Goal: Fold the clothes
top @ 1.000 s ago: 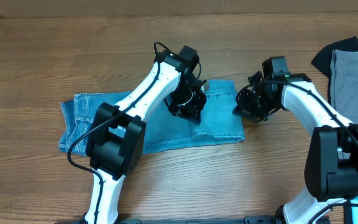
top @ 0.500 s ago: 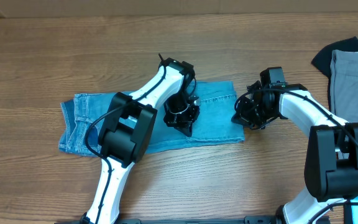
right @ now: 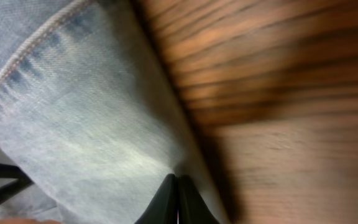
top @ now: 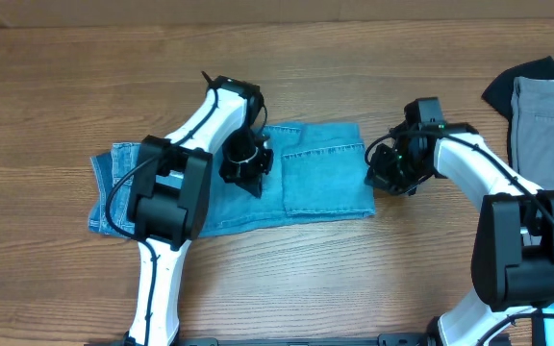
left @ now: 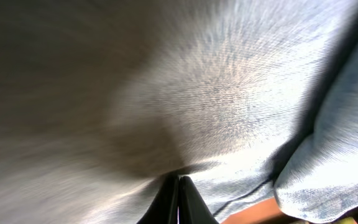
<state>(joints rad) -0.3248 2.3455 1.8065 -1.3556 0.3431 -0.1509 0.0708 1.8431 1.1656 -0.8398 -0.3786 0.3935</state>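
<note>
The light blue jeans (top: 325, 178) lie folded flat across the middle of the table, with a stitched pocket facing up on the right half. My left gripper (top: 248, 171) is shut, its tips pressed on the denim left of the pocket. The left wrist view shows the closed tips (left: 179, 180) against blurred denim (left: 229, 93). My right gripper (top: 388, 175) is shut at the jeans' right edge. In the right wrist view its closed tips (right: 178, 180) rest right on that edge of the denim (right: 73, 112), beside bare wood. No cloth shows between either pair of fingers.
Plain grey trousers (top: 546, 125) and a black garment (top: 517, 82) lie at the far right edge. Bare wooden table (top: 85, 77) surrounds the jeans.
My left gripper has slid left across the jeans, uncovering the pocket. The jeans' left end shifted slightly left. My right gripper stayed at the right edge.
</note>
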